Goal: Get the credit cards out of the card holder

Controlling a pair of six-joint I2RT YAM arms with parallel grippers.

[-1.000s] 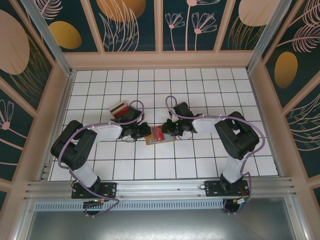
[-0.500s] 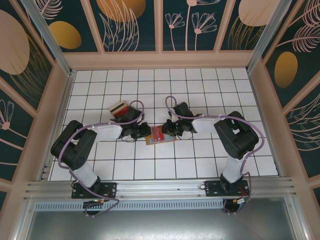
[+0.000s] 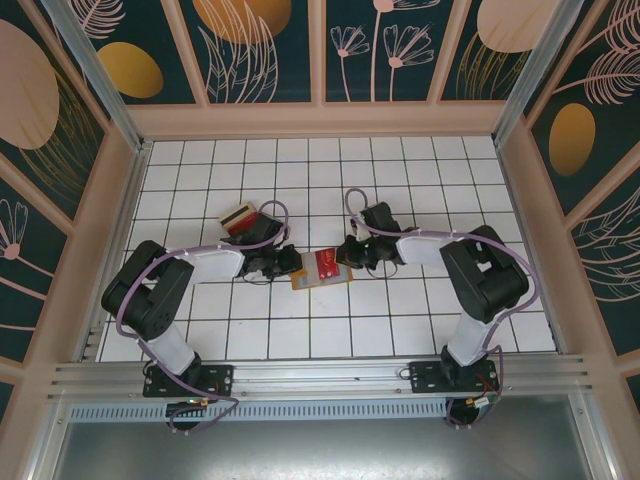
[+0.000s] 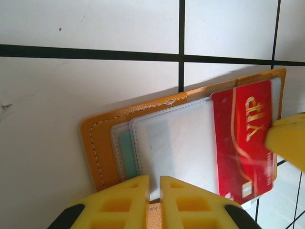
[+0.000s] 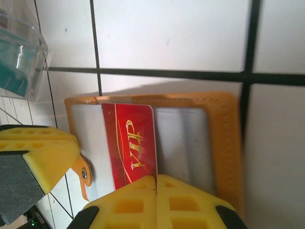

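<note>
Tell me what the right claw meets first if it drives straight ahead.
The red plastic VIP card, its edge at the tips of the shut right claw, probably pinched. Beyond it, the orange-brown leather-look card holder.

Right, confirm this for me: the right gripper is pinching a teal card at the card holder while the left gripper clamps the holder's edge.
Two things are wrong: the right gripper is pinching a red card with gold VIP lettering, not a teal one, as the right wrist view shows. And the left gripper is part open at the card holder, not clamping its edge.
</note>
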